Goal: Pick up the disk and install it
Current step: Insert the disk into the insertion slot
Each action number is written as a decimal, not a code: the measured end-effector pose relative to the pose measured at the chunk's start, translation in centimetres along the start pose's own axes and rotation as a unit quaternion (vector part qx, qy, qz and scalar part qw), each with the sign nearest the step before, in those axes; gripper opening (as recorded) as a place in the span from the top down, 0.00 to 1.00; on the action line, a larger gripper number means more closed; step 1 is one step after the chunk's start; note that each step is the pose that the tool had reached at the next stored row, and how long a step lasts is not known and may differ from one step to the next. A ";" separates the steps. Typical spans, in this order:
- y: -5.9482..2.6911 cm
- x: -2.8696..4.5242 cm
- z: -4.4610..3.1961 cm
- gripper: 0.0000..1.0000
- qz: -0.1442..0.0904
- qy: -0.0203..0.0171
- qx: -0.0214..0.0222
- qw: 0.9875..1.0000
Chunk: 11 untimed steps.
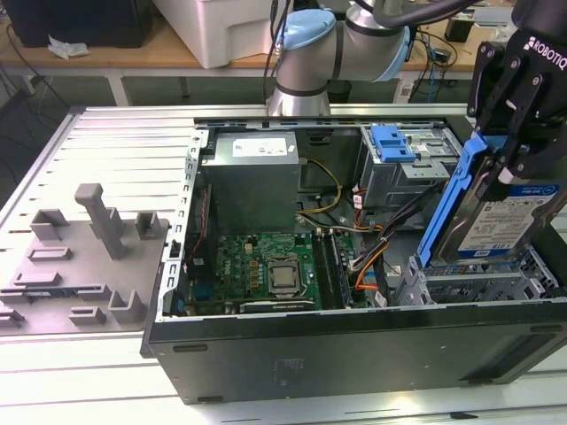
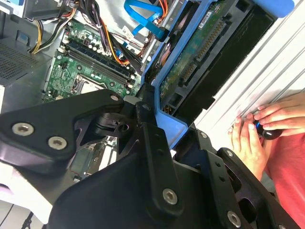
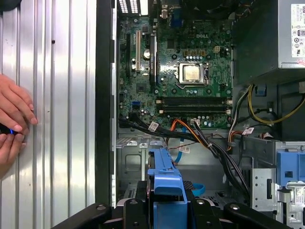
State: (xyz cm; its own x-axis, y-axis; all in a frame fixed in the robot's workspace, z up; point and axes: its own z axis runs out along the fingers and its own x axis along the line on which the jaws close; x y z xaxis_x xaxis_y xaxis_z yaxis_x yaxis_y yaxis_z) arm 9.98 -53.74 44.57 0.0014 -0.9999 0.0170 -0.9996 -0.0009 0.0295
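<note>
Exterior view: the claw (image 1: pixel 503 164) is clamped on the disk (image 1: pixel 514 217), gripping it by the blue carrier bracket (image 1: pixel 447 208) near the upper end. The disk hangs on edge and tilted, label toward the camera, at the exterior view's right end of the open PC case (image 1: pixel 354 354). Its lower edge is at or just above the mouth of the drive bay (image 1: pixel 461 288); whether they touch can't be told. The pick looks done, so the step in hand reads as seating the disk in that bay.

To do it well, judging from the frames:
- Square the disk up w/ the bay walls first. The tilt looks too steep to slide in clean, and a skewed bracket would prob. jam on the sheet metal.
- Mind the cable bundle (image 3: pixel 190 131), orange and black leads lying just beside the bay. Any lead caught under the bracket would stop it seating.
- Go slow, w/ a firm grip. The claw holds plastic, not the metal body, so a hard push could flex the bracket or let it slip.
- A person's hands (image 3: pixel 12 119) rest on the ribbed counter (image 1: pixel 115 150) next to the case wall, so the arm should stay inside the case outline.
</note>
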 end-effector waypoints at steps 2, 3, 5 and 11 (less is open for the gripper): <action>0.00 0.00 0.02 0.63 0.000 0.000 0.000 1.000; 0.00 0.00 0.03 0.63 0.000 0.000 0.000 1.000; 0.00 0.00 0.07 0.63 0.000 0.000 0.000 1.000; -0.01 0.00 0.23 0.63 0.000 0.000 0.000 1.000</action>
State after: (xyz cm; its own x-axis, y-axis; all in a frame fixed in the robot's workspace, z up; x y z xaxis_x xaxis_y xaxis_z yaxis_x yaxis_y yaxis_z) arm 9.98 -53.74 44.34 0.0014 -0.9999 0.0169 -0.9996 -0.0009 0.0296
